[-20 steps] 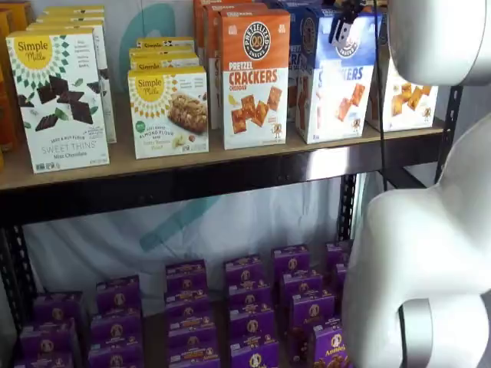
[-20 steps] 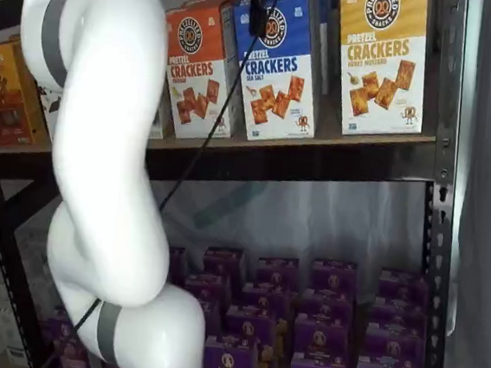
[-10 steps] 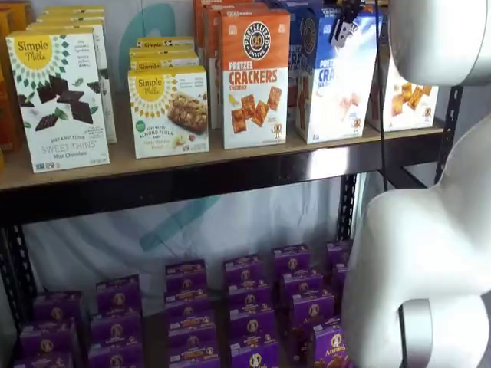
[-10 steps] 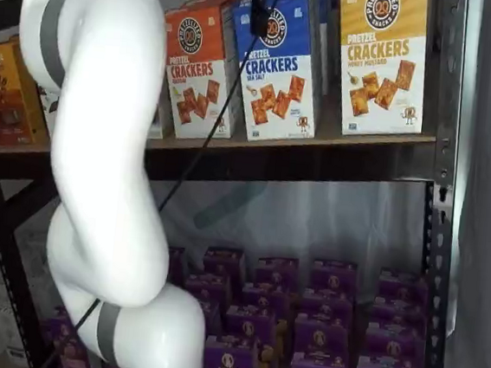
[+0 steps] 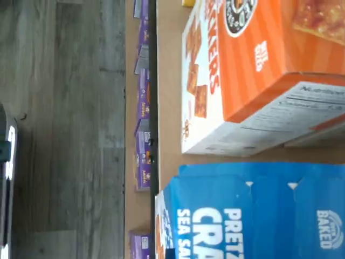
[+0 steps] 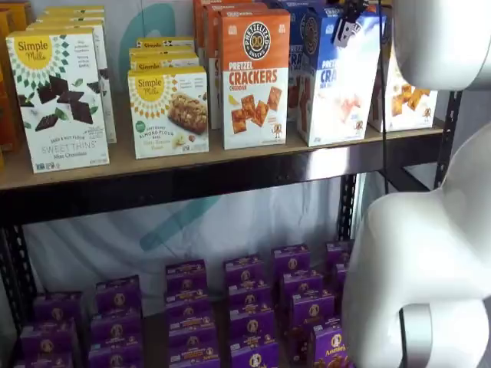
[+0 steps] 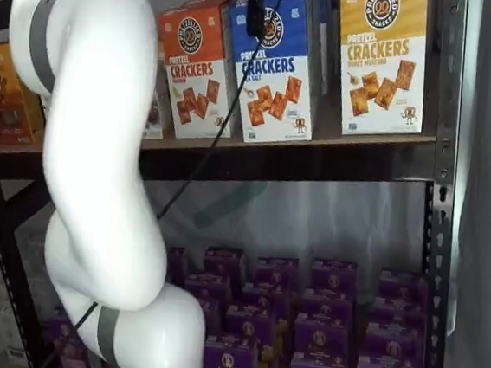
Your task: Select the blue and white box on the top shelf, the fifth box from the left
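The blue and white box stands on the top shelf, between an orange-topped cracker carton and a yellow-topped one. Its face is blurred in this shelf view. It also shows in a shelf view and, from above, in the wrist view. My gripper sits at the box's top edge, its black fingers closed on the carton top; it also shows in a shelf view. A cable hangs beside it.
My white arm fills the left of one shelf view and the right of the other. Simple Mills boxes stand at the shelf's left. Several small purple boxes fill the lower level. A black upright stands at the shelf's right.
The blue and white box has shifted a little toward the shelf's front with the gripper on it, its face now blurred. The arm has leaned slightly left.
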